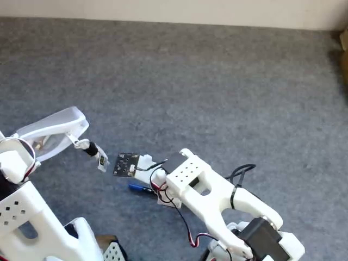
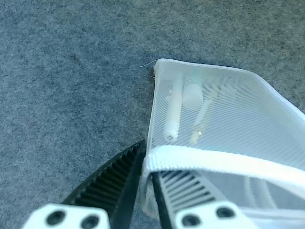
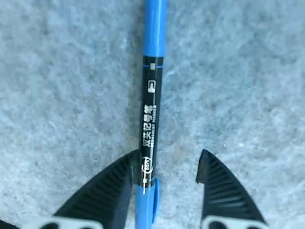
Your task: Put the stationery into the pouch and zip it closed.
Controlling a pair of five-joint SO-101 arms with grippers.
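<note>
Two grippers: the left gripper point(image 2: 148, 164) is pinching the rim of the mesh pouch point(image 2: 224, 109); the right gripper point(image 3: 169, 155), jaws spread, is straddling the blue marker point(image 3: 151, 95) lying on the carpet point(image 3: 248, 71). Sitting off-centre against one finger, the marker is risking rolling aside on closing.

The spread right claw point(image 3: 169, 160) straddles a blue-and-black marker point(image 3: 151, 95), one finger touching it, on grey carpet point(image 3: 57, 71).

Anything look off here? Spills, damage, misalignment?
Nothing spilled or damaged. One quirk: the blue pen lies off-centre in the open right pincer, close against one finger with a wide gap to the other. The left pincer is shut on the pouch rim.
</note>
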